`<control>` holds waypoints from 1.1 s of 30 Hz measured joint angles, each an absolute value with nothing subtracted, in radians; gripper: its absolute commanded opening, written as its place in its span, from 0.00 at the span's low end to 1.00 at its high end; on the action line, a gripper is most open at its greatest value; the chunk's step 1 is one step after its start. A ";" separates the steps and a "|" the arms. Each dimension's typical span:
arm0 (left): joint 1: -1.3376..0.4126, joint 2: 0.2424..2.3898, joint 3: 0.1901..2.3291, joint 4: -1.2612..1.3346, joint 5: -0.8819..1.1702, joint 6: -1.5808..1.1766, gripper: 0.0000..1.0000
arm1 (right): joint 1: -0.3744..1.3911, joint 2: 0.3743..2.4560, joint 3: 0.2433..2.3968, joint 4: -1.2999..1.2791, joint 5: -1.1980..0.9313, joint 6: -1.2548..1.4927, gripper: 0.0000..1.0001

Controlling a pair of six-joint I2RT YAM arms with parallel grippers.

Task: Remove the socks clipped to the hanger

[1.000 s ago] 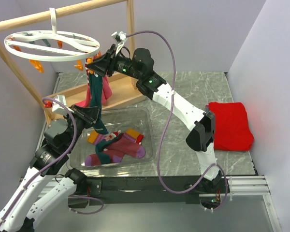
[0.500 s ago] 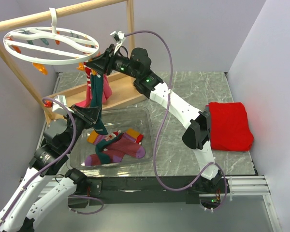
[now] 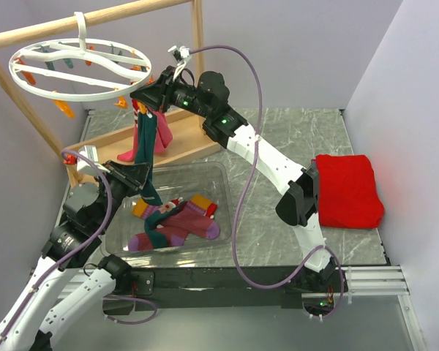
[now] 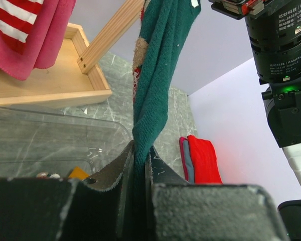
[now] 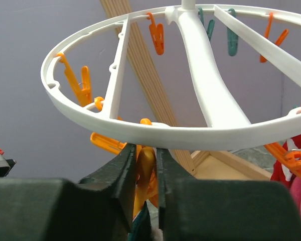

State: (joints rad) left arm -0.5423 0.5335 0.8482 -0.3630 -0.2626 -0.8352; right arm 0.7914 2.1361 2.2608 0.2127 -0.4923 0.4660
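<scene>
Eleven o'clock: white round plastic hanger (image 5: 200, 135) has tilted; right pincer (image 5: 145, 150) pinches orange clip (image 5: 146, 168), left pincer (image 4: 139, 153) holds dark teal sock (image 4: 160, 65), release likely.

walls (image 3: 293, 51): plain pale lavender-grey – back, left and right, boxing the table in
tabletop (image 3: 307, 131): grey marble-pattern sheet
wooden frame (image 3: 132, 9): light wood rail up top, upright post at back, diagonal brace on left
wooden base (image 3: 183, 142): shallow box, far left of table
clear bin (image 3: 223, 175): see-through plastic – just in front of wooden base
red cloth (image 3: 347, 190): folded, right side near wall
metal rail (image 3: 373, 281): along near edge
light: even, diffuse
</scene>
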 measured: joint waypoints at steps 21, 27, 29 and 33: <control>-0.542 0.508 0.866 -0.386 -0.255 -0.836 0.14 | 0.791 2.139 2.260 0.288 -0.603 0.517 0.63; -0.542 0.508 0.868 -0.388 -0.249 -0.837 0.13 | 0.790 2.159 2.260 0.348 -0.638 0.555 0.55; -0.542 0.508 0.868 -0.388 -0.248 -0.837 0.14 | 0.789 2.165 2.260 0.365 -0.644 0.565 0.52; -0.542 0.508 0.868 -0.388 -0.248 -0.836 0.14 | 0.787 2.168 2.260 0.386 -0.649 0.581 0.40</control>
State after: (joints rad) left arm -0.5423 0.5076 0.8680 -0.3878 -0.2478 -0.8364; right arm 0.7872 2.1681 2.2601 0.3859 -0.6491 0.5808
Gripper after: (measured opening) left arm 0.143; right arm 0.491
